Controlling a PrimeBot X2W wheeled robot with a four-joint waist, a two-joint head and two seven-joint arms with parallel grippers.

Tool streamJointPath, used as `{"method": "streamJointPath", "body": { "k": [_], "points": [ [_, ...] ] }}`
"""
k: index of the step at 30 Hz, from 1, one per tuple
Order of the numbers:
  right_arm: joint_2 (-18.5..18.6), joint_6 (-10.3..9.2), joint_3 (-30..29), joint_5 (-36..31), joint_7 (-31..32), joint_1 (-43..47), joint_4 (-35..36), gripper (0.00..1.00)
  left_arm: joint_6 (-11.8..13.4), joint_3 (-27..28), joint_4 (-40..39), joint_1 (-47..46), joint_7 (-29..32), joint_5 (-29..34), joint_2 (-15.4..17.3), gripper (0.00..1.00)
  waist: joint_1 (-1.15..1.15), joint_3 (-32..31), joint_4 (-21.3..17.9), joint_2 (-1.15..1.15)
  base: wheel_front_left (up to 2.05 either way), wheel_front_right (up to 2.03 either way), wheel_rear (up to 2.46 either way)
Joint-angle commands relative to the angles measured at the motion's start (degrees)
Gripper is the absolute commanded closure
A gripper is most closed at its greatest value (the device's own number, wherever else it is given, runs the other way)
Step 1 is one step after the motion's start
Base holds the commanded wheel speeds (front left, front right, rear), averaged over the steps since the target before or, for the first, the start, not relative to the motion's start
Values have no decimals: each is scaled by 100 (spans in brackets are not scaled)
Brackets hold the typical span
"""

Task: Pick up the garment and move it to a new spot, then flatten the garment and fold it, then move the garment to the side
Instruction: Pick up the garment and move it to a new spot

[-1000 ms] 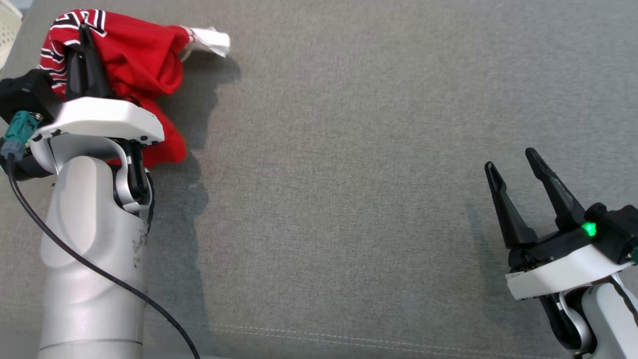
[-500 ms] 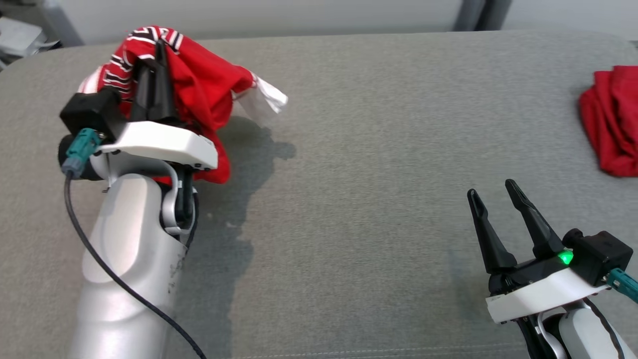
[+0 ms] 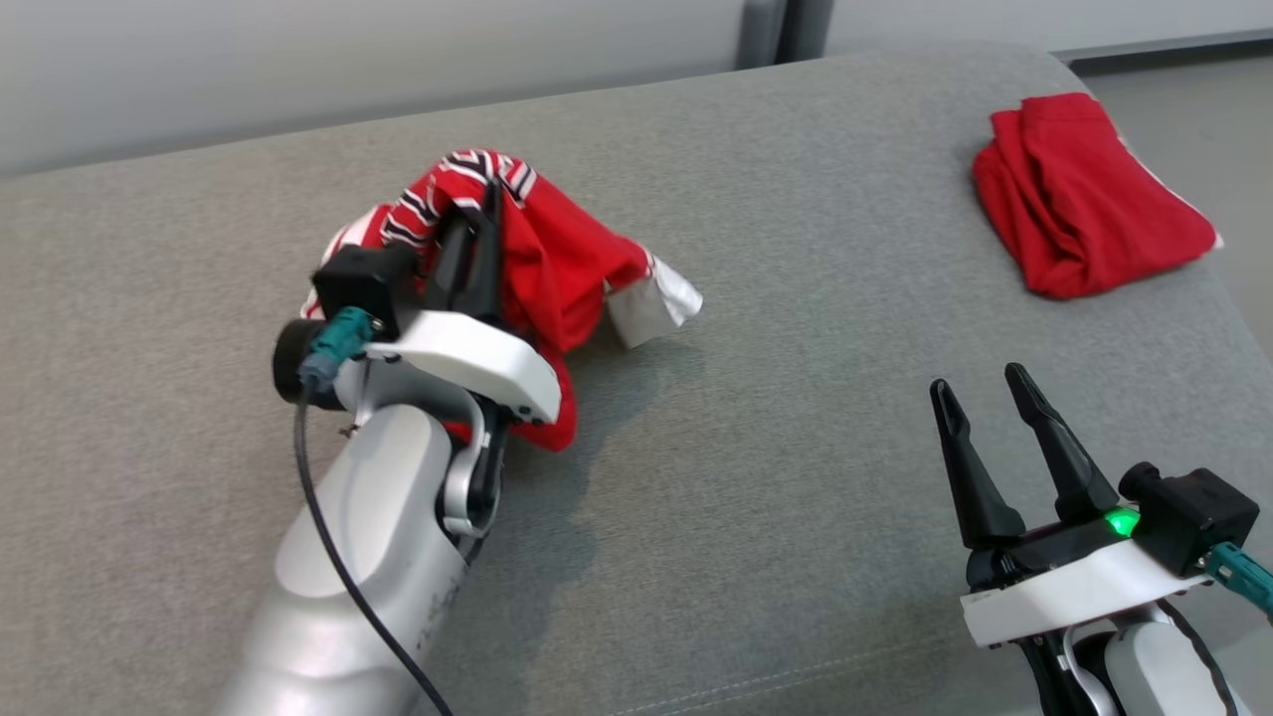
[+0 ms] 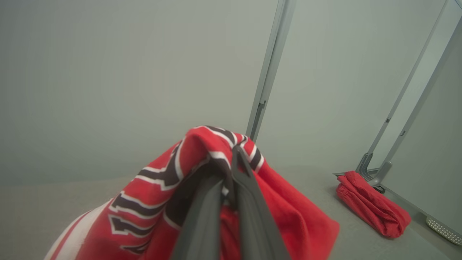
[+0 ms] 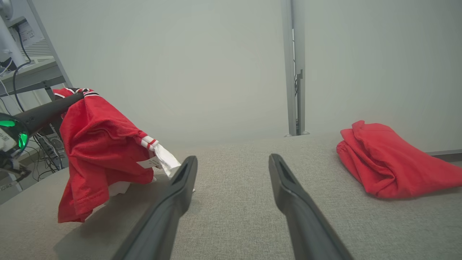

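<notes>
**Item 1.** Red garment (image 3: 557, 259) with black-and-white lettering and a white end piece. It is hanging bunched over the left-centre part of the surface, with its lower folds drooping to the cloth or just above it; contact cannot be told.

**Item 2.** Left gripper (image 3: 482, 199). Its 2 dark fingers are pressing together, clenched on the garment's lettered part.

**Item 3.** Right gripper (image 3: 980, 383). It is hovering at the near right with its 2 fingers spread apart, carrying nothing.

**Item 4.** Grey woven surface (image 3: 796, 447), padded. A stitched seam (image 3: 796, 678) is running along its near edge.

**Item 5.** Second red garment (image 3: 1084, 194). It is lying loosely folded at the far right corner, well apart from item 1.

**Item 6.** Room.
- A pale plain wall (image 3: 348, 80) is rising behind the far edge.
- A grey metal post (image 3: 766, 30) is standing against the wall.
- A desk with cables (image 5: 25, 72) is showing at the far left.
</notes>
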State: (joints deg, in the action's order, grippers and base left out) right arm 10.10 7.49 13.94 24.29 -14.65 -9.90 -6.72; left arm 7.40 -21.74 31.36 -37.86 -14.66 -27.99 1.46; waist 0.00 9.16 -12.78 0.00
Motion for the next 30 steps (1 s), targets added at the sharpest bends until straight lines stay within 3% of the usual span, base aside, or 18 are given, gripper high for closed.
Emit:
{"method": "streamJointPath", "body": {
  "k": [1,5,13,14,15,23,30],
  "points": [
    [18,0,80,17,-35,-27,139,0,62,60,-102,-50,-31,-62,143,100,0,37,-154,0,0,0,0],
    [-37,0,121,32,-35,-63,140,0,215,-582,187,-44,-29,-242,143,100,0,188,-383,0,0,0,0],
    [-95,0,121,43,-35,-128,93,0,247,-1169,692,-6,-32,-613,143,98,0,318,-491,0,0,0,0],
    [-102,0,100,31,-35,-129,83,0,246,-1173,700,-5,-32,-635,143,65,0,311,-486,0,0,0,0],
    [-109,0,80,22,-35,-127,66,0,248,-1173,684,13,-32,-660,143,2,0,293,-472,0,0,0,0],
    [-151,0,27,-73,-35,-72,26,0,202,-834,-18,405,-33,-666,142,0,0,-37,-223,0,0,0,0],
    [-138,0,2,-104,-35,122,51,0,291,-191,-1214,1239,-33,65,239,0,0,-447,185,0,0,0,0]
  ]
}}
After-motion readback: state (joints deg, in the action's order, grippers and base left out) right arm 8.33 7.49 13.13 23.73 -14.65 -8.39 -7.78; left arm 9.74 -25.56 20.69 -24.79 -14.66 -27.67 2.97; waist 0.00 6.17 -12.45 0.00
